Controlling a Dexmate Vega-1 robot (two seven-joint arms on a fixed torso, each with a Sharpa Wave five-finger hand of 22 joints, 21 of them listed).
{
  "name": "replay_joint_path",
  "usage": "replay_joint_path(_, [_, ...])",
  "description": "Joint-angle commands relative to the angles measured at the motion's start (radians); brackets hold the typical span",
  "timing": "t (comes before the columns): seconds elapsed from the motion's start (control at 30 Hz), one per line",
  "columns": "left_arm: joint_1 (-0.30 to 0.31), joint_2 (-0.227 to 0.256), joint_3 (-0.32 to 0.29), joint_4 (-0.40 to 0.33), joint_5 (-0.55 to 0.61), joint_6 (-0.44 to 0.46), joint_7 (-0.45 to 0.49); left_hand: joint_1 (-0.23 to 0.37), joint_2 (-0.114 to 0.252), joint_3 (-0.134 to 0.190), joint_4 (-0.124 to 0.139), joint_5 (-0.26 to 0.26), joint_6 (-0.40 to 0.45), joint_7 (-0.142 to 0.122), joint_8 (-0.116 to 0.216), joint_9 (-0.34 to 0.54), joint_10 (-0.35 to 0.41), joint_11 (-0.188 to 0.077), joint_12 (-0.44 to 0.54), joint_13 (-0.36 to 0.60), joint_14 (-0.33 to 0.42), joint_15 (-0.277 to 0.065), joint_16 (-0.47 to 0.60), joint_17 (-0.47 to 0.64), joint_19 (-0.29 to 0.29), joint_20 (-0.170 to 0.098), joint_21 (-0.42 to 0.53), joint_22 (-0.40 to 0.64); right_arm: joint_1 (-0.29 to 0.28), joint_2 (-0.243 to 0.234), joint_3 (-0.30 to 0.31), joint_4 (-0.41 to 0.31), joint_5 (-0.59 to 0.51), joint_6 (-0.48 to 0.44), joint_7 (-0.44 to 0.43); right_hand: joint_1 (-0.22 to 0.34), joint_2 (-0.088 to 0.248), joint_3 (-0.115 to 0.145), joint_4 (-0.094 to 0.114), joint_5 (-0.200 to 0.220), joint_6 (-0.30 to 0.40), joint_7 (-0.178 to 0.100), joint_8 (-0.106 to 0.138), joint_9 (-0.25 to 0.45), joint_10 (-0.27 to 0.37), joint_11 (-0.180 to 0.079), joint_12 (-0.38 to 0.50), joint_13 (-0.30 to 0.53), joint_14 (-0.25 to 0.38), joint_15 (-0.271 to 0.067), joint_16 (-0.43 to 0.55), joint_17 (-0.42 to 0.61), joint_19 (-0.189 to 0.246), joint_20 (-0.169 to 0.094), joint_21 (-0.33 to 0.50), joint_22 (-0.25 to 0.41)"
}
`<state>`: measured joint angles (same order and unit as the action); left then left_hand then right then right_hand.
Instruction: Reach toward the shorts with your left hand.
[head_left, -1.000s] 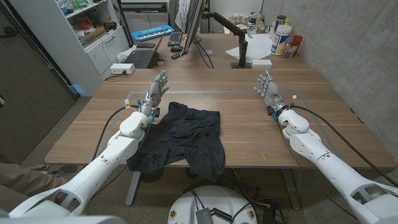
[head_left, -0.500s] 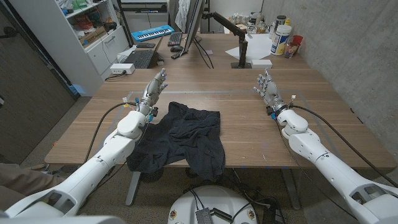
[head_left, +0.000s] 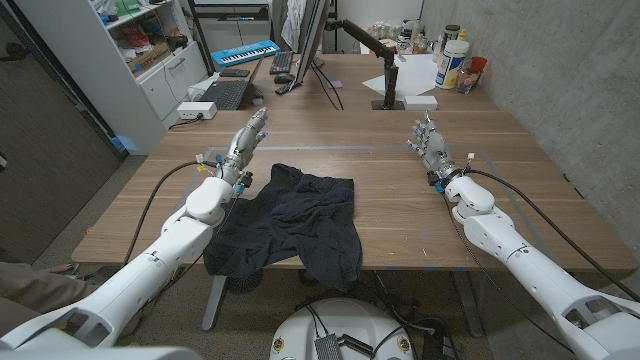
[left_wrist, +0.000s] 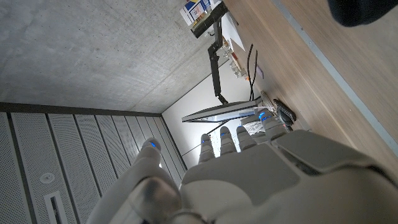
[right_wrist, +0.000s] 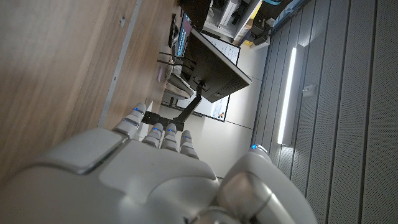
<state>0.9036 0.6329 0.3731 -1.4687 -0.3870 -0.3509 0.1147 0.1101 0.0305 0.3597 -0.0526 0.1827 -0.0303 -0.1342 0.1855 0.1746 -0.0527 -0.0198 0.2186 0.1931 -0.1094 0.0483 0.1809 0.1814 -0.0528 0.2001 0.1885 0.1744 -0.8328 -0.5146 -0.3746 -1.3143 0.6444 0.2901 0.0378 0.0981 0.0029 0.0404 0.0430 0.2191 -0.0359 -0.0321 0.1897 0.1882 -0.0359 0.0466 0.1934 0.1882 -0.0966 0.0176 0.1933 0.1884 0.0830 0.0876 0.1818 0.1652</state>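
The left hand hovers empty, fingers straight, just beyond the dark shorts on the tabletop, not yet touching them.

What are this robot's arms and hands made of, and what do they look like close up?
Both arms are smooth white shells with black cables running along them. The left hand and right hand are silver-grey, with small coloured wires at the wrists. Wrist views show blue lights on the fingertips.
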Motion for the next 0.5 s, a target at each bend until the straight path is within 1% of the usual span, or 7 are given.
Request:
replay_joint_path(0.03, [0.026,0.031,-0.012,-0.044,0.049,0.015,0.035,0.013,0.002,0.003,-0.008,0.002,0.002,-0.003,0.004,0.005,-0.010,0.004,0.000,0.005,-0.013,0.002,-0.002,0.002,-0.006,0.000,-0.003,0.004,0.005,-0.004,-0.003,0.003,-0.001,-0.007,0.009,0.010,0.005,-0.002,0.002,0.004,-0.001,0.000,0.007,0.003,0.000,0.007,0.006,0.005,-0.011,-0.001,0.004,0.004,-0.001,0.003,0.005,0.004])
replay_joint_path(0.07, [0.037,0.040,-0.015,-0.059,0.077,0.017,0.060,0.013,0.003,0.003,-0.008,0.002,0.003,-0.002,0.005,0.005,-0.009,0.004,0.000,0.005,-0.013,0.003,-0.001,0.002,-0.007,0.000,-0.003,0.004,0.006,-0.005,-0.004,0.004,0.000,-0.011,0.011,0.010,0.006,-0.002,0.002,0.004,-0.001,0.001,0.007,0.003,0.000,0.007,0.006,0.005,-0.011,-0.001,0.004,0.004,-0.001,0.003,0.005,0.004])
replay_joint_path(0.23, [0.044,0.051,-0.017,-0.076,0.102,0.028,0.073,0.016,0.003,0.004,-0.010,0.002,0.007,-0.002,0.007,0.005,-0.009,0.004,0.000,0.005,-0.015,0.002,-0.001,0.002,-0.007,0.000,-0.002,0.004,0.006,-0.006,-0.005,0.005,-0.001,-0.011,0.013,0.010,0.007,-0.002,0.002,0.004,0.000,0.001,0.007,0.003,0.000,0.005,0.006,0.005,-0.011,-0.001,0.004,0.004,-0.002,0.003,0.005,0.004])
replay_joint_path(0.27, [0.054,0.065,-0.020,-0.094,0.132,0.034,0.095,0.017,0.004,0.005,-0.011,0.002,0.007,-0.002,0.006,0.005,-0.009,0.005,0.000,0.005,-0.017,0.002,-0.002,0.002,-0.007,-0.001,-0.002,0.004,0.007,-0.005,-0.005,0.004,-0.003,-0.008,0.012,0.010,0.007,-0.002,0.002,0.004,0.000,0.001,0.007,0.003,0.000,0.005,0.006,0.005,-0.011,-0.001,0.004,0.004,-0.002,0.003,0.005,0.004])
replay_joint_path(0.43, [0.060,0.074,-0.025,-0.101,0.158,0.032,0.106,0.020,0.004,0.006,-0.014,0.002,0.011,-0.002,0.007,0.005,-0.009,0.004,0.000,0.005,-0.020,0.001,-0.002,0.002,-0.009,0.000,-0.002,0.004,0.007,-0.006,-0.004,0.002,-0.001,-0.011,0.011,0.010,0.008,-0.002,0.002,0.004,0.000,0.001,0.008,0.003,-0.001,0.006,0.005,0.005,-0.011,0.000,0.004,0.004,-0.002,0.004,0.005,0.004])
replay_joint_path(0.47, [0.064,0.086,-0.027,-0.114,0.188,0.030,0.121,0.020,0.004,0.006,-0.014,0.002,0.011,-0.002,0.008,0.005,-0.009,0.004,0.000,0.005,-0.021,0.001,-0.002,0.002,-0.009,0.000,-0.002,0.004,0.010,-0.007,-0.005,0.003,-0.002,-0.014,0.013,0.010,0.008,-0.002,0.002,0.004,0.000,0.000,0.008,0.003,-0.001,0.006,0.006,0.005,-0.011,0.000,0.004,0.004,-0.003,0.004,0.005,0.004])
replay_joint_path(0.5, [0.064,0.086,-0.027,-0.115,0.190,0.031,0.122,0.021,0.004,0.007,-0.014,0.002,0.012,-0.003,0.008,0.005,-0.009,0.004,0.000,0.005,-0.021,0.000,-0.001,0.002,-0.009,0.000,-0.002,0.004,0.010,-0.008,-0.005,0.003,-0.002,-0.014,0.013,0.010,0.008,-0.002,0.002,0.004,0.000,0.000,0.008,0.003,0.000,0.006,0.006,0.005,-0.011,0.000,0.004,0.004,-0.003,0.004,0.005,0.004])
